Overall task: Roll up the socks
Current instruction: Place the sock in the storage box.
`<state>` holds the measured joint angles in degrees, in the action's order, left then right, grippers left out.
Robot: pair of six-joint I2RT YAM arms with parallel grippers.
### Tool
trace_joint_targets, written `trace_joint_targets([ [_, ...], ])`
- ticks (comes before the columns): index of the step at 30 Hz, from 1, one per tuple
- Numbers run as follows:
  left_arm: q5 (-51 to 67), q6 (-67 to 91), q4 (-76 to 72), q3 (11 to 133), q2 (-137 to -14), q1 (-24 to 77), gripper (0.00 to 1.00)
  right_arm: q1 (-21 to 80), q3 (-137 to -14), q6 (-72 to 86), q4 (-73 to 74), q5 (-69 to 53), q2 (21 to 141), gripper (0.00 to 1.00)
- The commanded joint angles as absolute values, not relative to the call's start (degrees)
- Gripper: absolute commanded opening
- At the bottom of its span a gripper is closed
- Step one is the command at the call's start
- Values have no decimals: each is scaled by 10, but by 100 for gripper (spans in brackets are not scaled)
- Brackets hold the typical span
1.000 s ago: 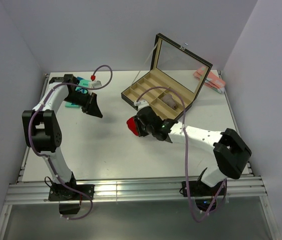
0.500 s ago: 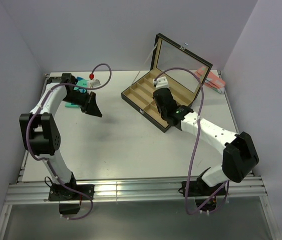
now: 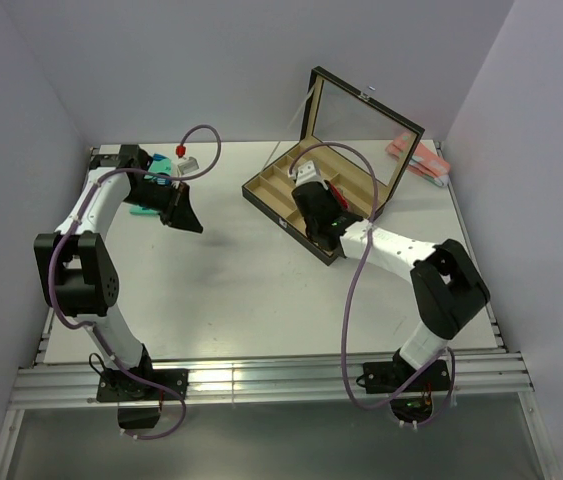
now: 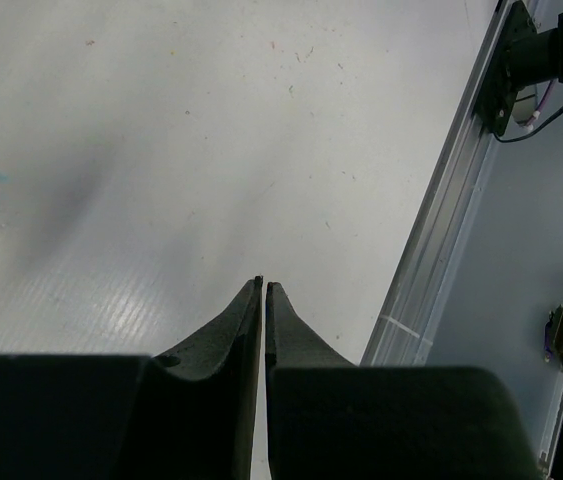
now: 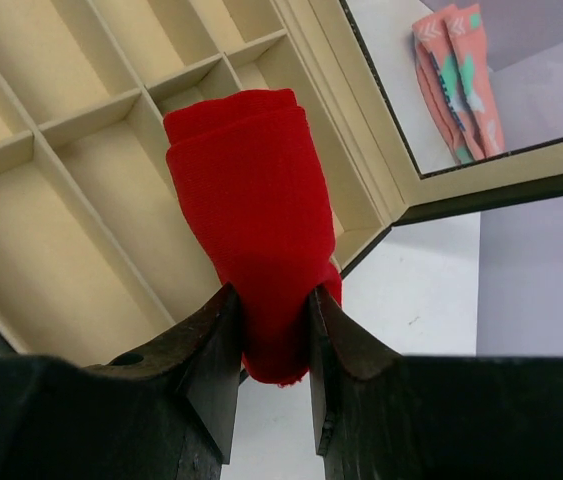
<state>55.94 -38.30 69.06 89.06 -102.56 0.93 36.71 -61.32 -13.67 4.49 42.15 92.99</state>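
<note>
One red sock point(image 5: 256, 190) in right gripper point(image 5: 272, 302), over box's point(image 5: 91, 118) hinge-side compartments.

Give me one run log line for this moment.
right end effector: shut on rolled red sock, over divided box | left end effector: shut, empty, above table | sock not yet released

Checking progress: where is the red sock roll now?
In the right wrist view, the red sock roll is clamped in the right tool, over the compartments of the open divided box.
</note>
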Motion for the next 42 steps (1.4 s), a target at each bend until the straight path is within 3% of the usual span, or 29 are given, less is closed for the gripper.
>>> trace_joint_targets([
  [1,567,-383,681,882,-998,7,11,363,-604,-169,2,450,952,0],
  [19,577,-401,681,861,-1006,7,11,352,-611,-167,-19,418,1039,0],
  [35,576,-431,715,877,-1020,6,13,266,-703,-90,171,172,1086,0],
  [42,575,-432,725,889,-1029,6,13,229,-755,-77,230,120,1128,0],
])
